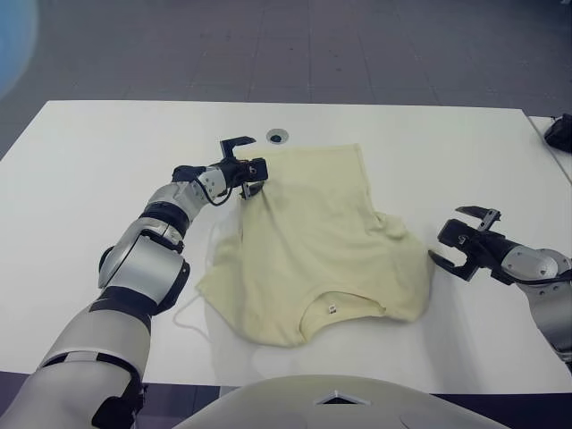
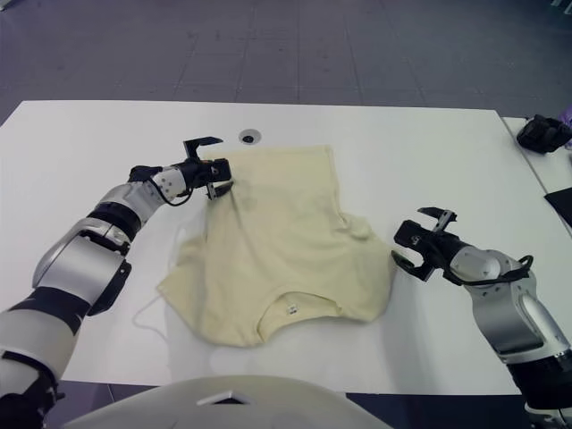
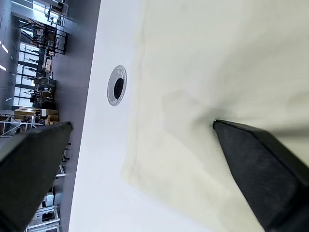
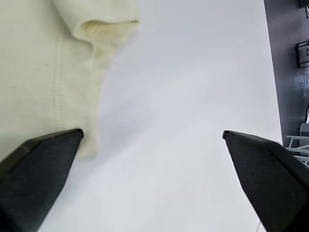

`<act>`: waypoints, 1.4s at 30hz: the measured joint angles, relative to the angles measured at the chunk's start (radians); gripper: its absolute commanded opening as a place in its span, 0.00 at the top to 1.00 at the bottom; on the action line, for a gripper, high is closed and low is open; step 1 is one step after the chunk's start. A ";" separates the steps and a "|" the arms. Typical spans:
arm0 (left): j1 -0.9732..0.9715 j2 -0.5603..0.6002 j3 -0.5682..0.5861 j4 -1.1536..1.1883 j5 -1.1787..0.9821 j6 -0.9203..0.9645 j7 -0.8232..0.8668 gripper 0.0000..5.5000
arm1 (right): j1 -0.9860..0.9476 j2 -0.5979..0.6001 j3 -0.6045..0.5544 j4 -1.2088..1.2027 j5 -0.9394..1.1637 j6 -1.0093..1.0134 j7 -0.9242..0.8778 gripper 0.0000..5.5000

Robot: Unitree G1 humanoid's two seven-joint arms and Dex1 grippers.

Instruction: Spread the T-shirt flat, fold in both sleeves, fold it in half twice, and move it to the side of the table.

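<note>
A cream T-shirt (image 1: pixel 313 241) lies rumpled on the white table (image 1: pixel 89 170), collar and label toward the near edge, one sleeve bunched at its right side. My left gripper (image 1: pixel 246 167) is open over the shirt's far left corner, and one fingertip (image 3: pixel 227 133) touches the cloth (image 3: pixel 217 63) there. To the right of the shirt, my right gripper (image 1: pixel 447 234) hovers open just off the fabric edge. In the right wrist view, the shirt's edge and bunched sleeve (image 4: pixel 96 21) lie beside that gripper (image 4: pixel 153 132), with bare table between its fingers.
A round metal grommet hole (image 1: pixel 278 136) sits in the table just beyond the shirt's far edge. A dark object (image 2: pixel 541 132) rests on a neighbouring surface at the far right. White table surrounds the shirt on the left and right.
</note>
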 measured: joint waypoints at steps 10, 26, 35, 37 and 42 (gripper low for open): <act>-0.037 -0.022 -0.009 0.035 0.054 -0.010 0.055 0.02 | -0.070 -0.026 -0.012 -0.126 0.034 0.327 0.090 0.02; 0.197 0.261 0.252 -0.451 -0.298 -0.144 -0.145 0.02 | -0.357 0.301 0.035 -0.130 0.129 0.258 -0.080 0.02; 0.798 0.340 0.335 -1.193 -0.450 0.198 -0.266 0.02 | -0.500 0.413 0.110 0.289 0.076 -0.010 -0.197 0.02; 0.905 0.377 0.352 -1.380 -0.481 0.282 -0.315 0.02 | -0.563 0.442 0.135 0.477 0.043 -0.121 -0.236 0.02; 1.002 0.489 0.371 -1.508 -0.433 0.328 -0.401 0.02 | -0.702 0.529 0.184 0.874 -0.012 -0.352 -0.303 0.02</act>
